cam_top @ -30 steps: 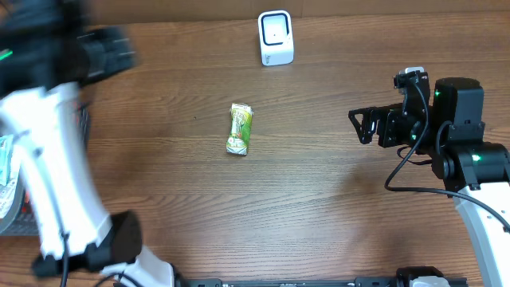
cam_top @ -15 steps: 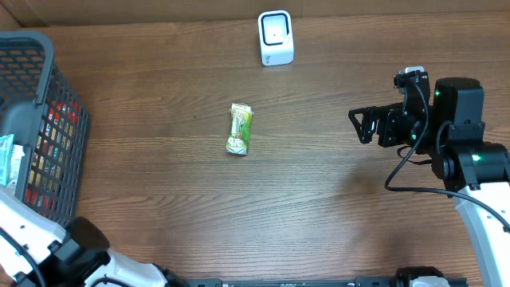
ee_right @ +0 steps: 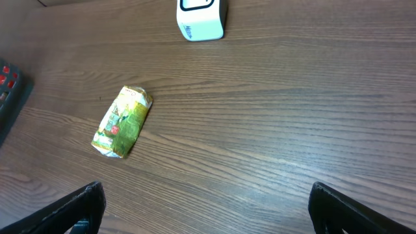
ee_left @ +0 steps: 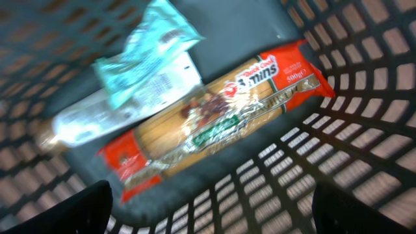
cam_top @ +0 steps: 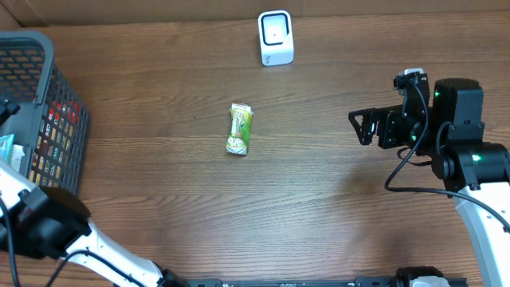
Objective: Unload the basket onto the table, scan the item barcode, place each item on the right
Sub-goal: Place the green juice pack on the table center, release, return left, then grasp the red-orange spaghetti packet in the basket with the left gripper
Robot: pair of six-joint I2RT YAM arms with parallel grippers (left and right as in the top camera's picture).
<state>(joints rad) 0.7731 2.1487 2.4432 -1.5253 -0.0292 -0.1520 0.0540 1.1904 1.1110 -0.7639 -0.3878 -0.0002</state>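
Observation:
A green snack packet (cam_top: 240, 127) lies flat near the table's middle, also in the right wrist view as the green packet (ee_right: 122, 121). The white barcode scanner (cam_top: 276, 37) stands at the far edge, and the right wrist view shows the scanner (ee_right: 201, 19) too. My right gripper (cam_top: 362, 126) hovers open to the packet's right, well apart from it, with nothing between its jaws (ee_right: 208, 208). My left gripper (ee_left: 208, 208) is open over the inside of the basket (ee_left: 364, 149), above a red pasta packet (ee_left: 214, 123) and a teal packet (ee_left: 149, 55). It holds nothing.
The dark mesh basket (cam_top: 40, 56) sits at the table's left edge with several packets inside. My left arm (cam_top: 48, 227) rises from the lower left beside it. A pale clear-wrapped packet (ee_left: 78, 123) lies next to the teal one.
My left arm has moved up from the lower left over the basket, covering part of it in the overhead view, and its jaws have widened a little. The right arm and the packet stayed still.

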